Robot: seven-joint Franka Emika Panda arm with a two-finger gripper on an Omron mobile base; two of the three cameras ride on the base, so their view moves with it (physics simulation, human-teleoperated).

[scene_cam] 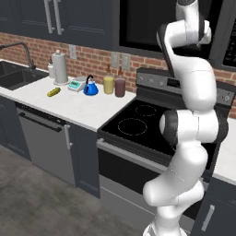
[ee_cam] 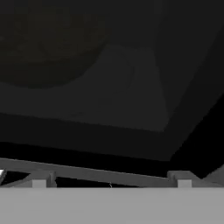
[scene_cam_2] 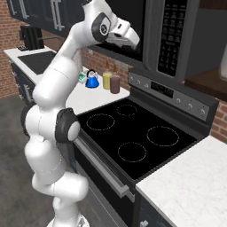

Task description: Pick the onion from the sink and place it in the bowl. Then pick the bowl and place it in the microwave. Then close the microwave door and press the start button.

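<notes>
The black microwave (scene_cam_2: 155,31) hangs above the stove, and its door (scene_cam_2: 131,20) looks shut, flush with the button panel (scene_cam_2: 170,35). My gripper (scene_cam_2: 134,43) is raised right in front of the door's dark glass, open and holding nothing. In the hand view the fingertips (ee_cam: 39,183) stand far apart at the bottom, on either side of the gripper (ee_cam: 111,183). Through the glass I see the dim interior floor and a faint round shape (ee_cam: 48,43), possibly the bowl. The onion is hidden. The black sink (scene_cam: 14,78) lies far left.
The black cooktop (scene_cam: 138,120) sits under the microwave, with its knob panel (scene_cam_2: 177,95) behind. On the white counter (scene_cam: 78,108) stand a blue kettle (scene_cam: 90,87), two jars (scene_cam: 114,85), a paper towel roll (scene_cam: 59,67) and a small yellow-green item (scene_cam: 53,92).
</notes>
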